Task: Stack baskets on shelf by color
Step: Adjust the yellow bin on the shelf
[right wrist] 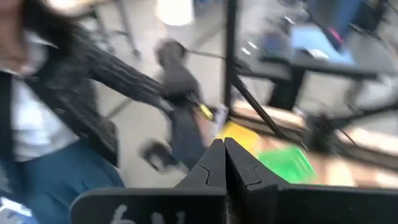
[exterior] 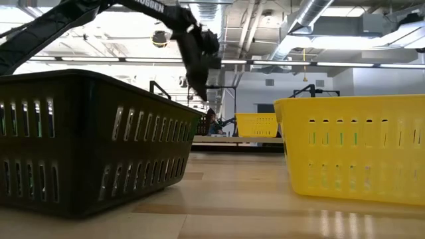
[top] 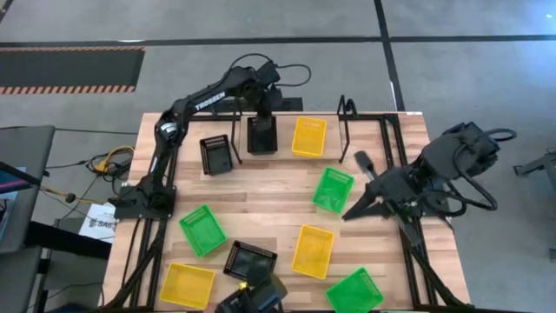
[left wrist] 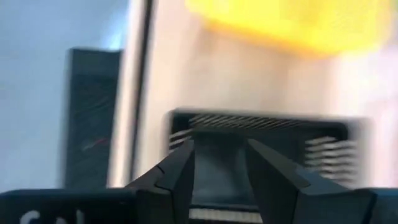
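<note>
Two black baskets sit at the surface's far edge: the left gripper [top: 261,122] hangs just above one [top: 261,136], fingers narrowly parted and empty, the other [top: 215,155] beside it. The right gripper [top: 354,211], fingers pressed together, hovers beside a green basket [top: 333,189].

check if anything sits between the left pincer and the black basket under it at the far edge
Nothing visible does. The left pincer hangs open right over the black basket on the shelf, its fingers over the basket's far part. The other black basket and a yellow basket sit off to either side.
</note>
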Tool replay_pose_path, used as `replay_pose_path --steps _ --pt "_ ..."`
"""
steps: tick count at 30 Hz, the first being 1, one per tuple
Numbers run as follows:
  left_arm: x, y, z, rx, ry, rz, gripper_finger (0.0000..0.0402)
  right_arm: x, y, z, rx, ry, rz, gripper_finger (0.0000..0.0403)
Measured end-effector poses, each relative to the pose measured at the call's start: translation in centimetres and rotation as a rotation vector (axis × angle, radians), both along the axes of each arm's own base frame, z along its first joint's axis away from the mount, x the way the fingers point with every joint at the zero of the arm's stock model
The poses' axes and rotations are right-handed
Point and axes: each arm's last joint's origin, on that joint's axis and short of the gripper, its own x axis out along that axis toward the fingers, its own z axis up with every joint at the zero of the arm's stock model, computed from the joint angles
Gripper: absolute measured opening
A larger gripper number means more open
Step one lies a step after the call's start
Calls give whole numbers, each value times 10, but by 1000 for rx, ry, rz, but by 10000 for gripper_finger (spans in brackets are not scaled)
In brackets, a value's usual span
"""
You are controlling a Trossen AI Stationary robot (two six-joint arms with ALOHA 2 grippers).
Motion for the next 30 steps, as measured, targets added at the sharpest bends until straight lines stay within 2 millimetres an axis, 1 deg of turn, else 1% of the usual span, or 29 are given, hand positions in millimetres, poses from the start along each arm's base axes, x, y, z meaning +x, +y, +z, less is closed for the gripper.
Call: replay_pose_path --steps 2,4,6,8,10,12,14,16,17,20,23,26,28,30 --pt "0 -8 24 -70 -70 7 131 -2 -10 -6 -18 66 -114 8" --pt "-5 -18 45 -141 -108 21 132 -5 -19 -16 -51 176 -242 8" --pt "-14 -32 61 -182 -157 25 133 -8 -31 -26 -82 282 -389 11" --pt "-27 -49 78 -205 -169 38 133 -12 -42 -36 -112 380 -524 15" --pt "-41 -65 95 -221 -169 61 133 0 -50 -42 -133 382 -603 21" --pt "-52 -84 112 -218 -181 66 133 7 -56 -47 -213 384 -596 24" --pt "-61 -104 129 -200 -207 65 133 16 -66 -53 -270 399 -659 17" --pt "-71 -127 147 -175 -244 45 133 21 -78 -64 -325 473 -730 6" --pt "-78 -138 155 -158 -264 35 133 30 -83 -72 -345 506 -766 6" --pt "-93 -168 175 -93 -307 34 133 48 -101 -102 -372 650 -812 4" --pt "-109 -193 190 -32 -343 57 133 57 -119 -136 -357 783 -896 3" --pt "-126 -214 202 9 -382 62 133 65 -133 -177 -310 926 -956 2" --pt "-136 -226 207 25 -400 50 133 74 -140 -200 -239 926 -959 2" --pt "-143 -235 212 30 -422 26 132 83 -148 -219 -134 883 -913 2"
